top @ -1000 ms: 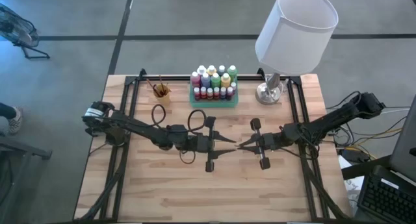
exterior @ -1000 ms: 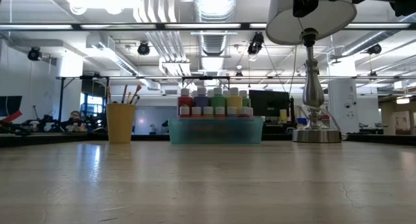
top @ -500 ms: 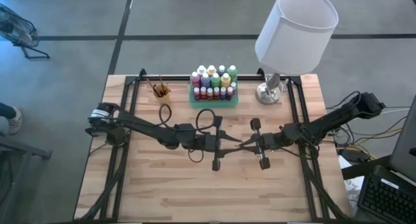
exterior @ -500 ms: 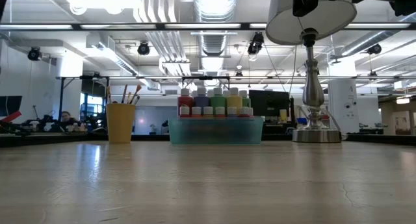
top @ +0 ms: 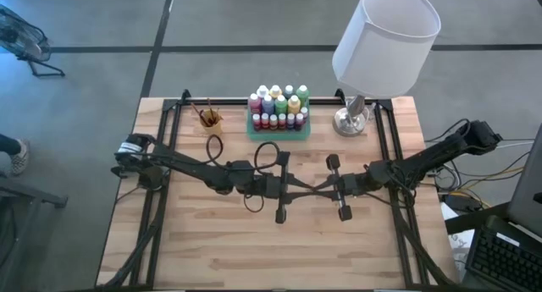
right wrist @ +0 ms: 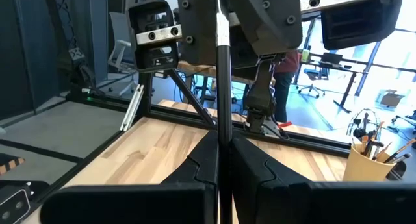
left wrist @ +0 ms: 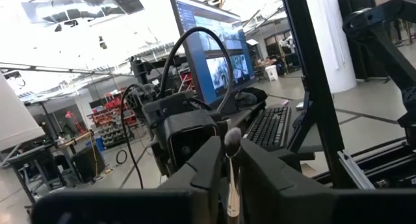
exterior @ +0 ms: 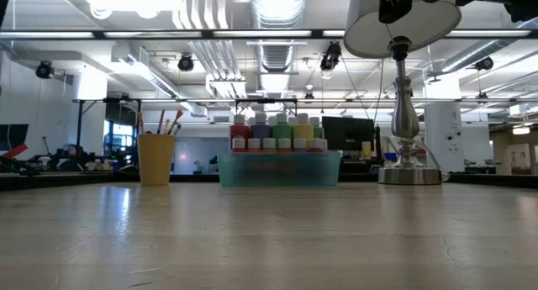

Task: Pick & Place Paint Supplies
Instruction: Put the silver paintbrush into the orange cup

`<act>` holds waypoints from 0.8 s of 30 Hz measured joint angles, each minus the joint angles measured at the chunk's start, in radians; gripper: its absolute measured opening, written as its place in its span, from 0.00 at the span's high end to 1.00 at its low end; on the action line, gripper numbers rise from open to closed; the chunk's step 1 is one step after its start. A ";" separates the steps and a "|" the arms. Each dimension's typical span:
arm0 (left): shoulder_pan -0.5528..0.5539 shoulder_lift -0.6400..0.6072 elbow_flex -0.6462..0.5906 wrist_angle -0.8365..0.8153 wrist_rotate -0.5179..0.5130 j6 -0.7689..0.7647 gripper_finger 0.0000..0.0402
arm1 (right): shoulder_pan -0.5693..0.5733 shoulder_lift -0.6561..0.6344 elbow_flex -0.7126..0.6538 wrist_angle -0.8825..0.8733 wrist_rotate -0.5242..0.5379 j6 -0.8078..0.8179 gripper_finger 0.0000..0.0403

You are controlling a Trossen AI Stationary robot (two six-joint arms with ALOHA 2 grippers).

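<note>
Starting at the left of your wooden desk [top: 203, 241], the left arm reaches in from the left edge toward the middle. Its left claw [top: 306, 187] sits above the desk centre, tip to tip with the other claw. In the left wrist view its fingers [left wrist: 207, 164] stand narrow on either side of a thin paintbrush [left wrist: 232, 178], whose pale bristle tuft points up; you cannot tell from the pictures whether those fingers actually press the handle.

Behind the left arm, toward the far edge, a yellow cup [top: 210, 118] holds several more brushes [exterior: 171, 121]. Just to its right sits the green tray [top: 279, 131], filled with paint bottles [top: 277, 107] in red, blue, green, yellow and white, all upright with pale caps. No label on them can be read.

At the desk centre, the right claw [top: 320, 189] meets the left one. In the right wrist view its fingers [right wrist: 207, 160] are pressed together on the dark handle of the same paintbrush, which stands upright. So the brush hangs above the desk, bridged between your two claws.

Further right, at the far edge, a lamp with a metal base [top: 350, 118] and a white shade [top: 387, 40] stands well apart from the tray. The right arm comes in from the right edge.
</note>
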 joint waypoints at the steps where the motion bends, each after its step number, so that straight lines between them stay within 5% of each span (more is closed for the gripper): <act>1: 0.000 0.000 -0.001 0.000 0.000 0.000 0.87 | 0.000 0.000 0.000 0.000 0.000 0.000 0.97; 6: 0.000 -0.002 -0.001 0.000 0.002 -0.004 0.97 | 0.000 0.000 0.000 0.001 -0.003 0.000 0.97; 15: 0.000 -0.002 -0.003 -0.001 0.000 -0.010 0.97 | 0.000 -0.001 0.000 -0.015 0.000 0.035 0.95; 24: -0.002 -0.030 -0.003 -0.103 -0.068 -0.013 0.97 | 0.000 -0.001 -0.002 -0.042 0.090 0.105 0.67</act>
